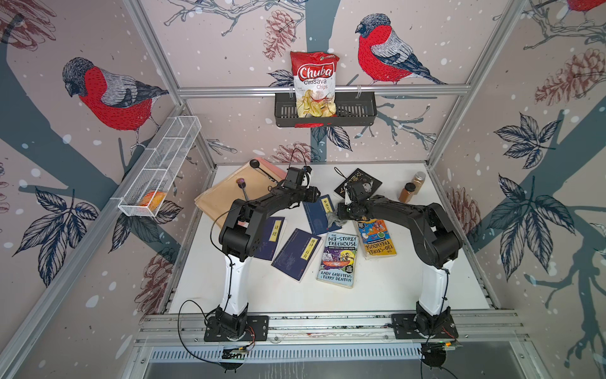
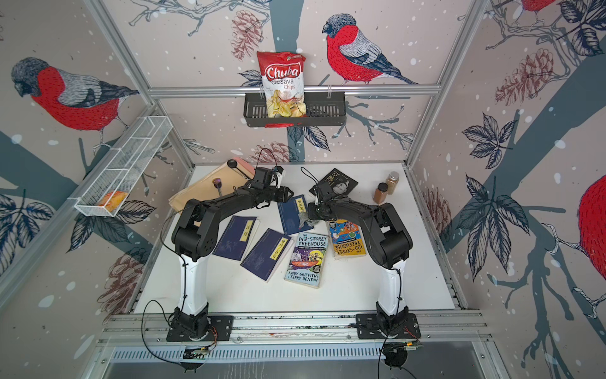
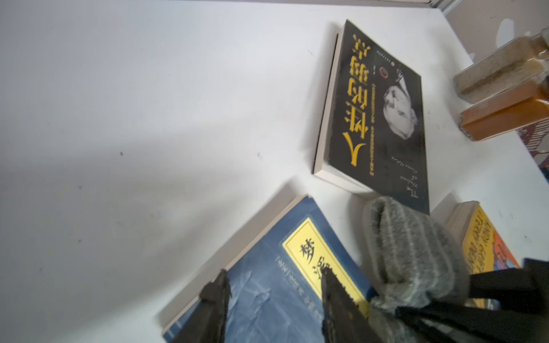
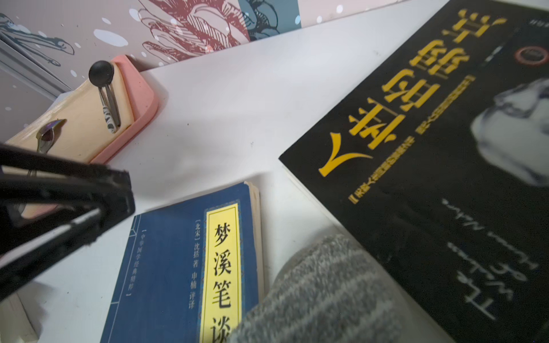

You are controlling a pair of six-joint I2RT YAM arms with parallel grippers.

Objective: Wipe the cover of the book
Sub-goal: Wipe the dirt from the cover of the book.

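Two robot arms rise from a rail at the near edge of a white tabletop (image 1: pixel 393 288) and bend inward, meeting over a blue book (image 1: pixel 318 213) with a yellow title strip. This book lies flat near the middle of the tabletop, towards the back. The left pincer (image 3: pixel 274 282) hangs over the book's cover with its two fingers partly apart and nothing held between them. The tips do not touch the cover.

The right pincer (image 1: pixel 341 213) is closed on a grey striped cloth (image 3: pixel 416 252). The cloth sits at the blue book's right edge, overlapping the end of the yellow strip. It spills onto the tabletop between that book and a black book (image 4: pixel 445 148) with gold lettering just behind.

An orange paperback (image 1: pixel 378 241) lies partly under the right arm, with a Treehouse paperback (image 1: pixel 339 259) beside it. Further left lie a dark blue book (image 1: pixel 296 252) and a second dark blue book (image 1: pixel 273 236), the latter partly under the left arm. A brown spice jar (image 1: pixel 407 193) and a paler jar (image 1: pixel 419 178) stand at the back right. A bag of cassava chips (image 1: pixel 314 82) stands in a black basket (image 1: pixel 357 111) on the back wall.
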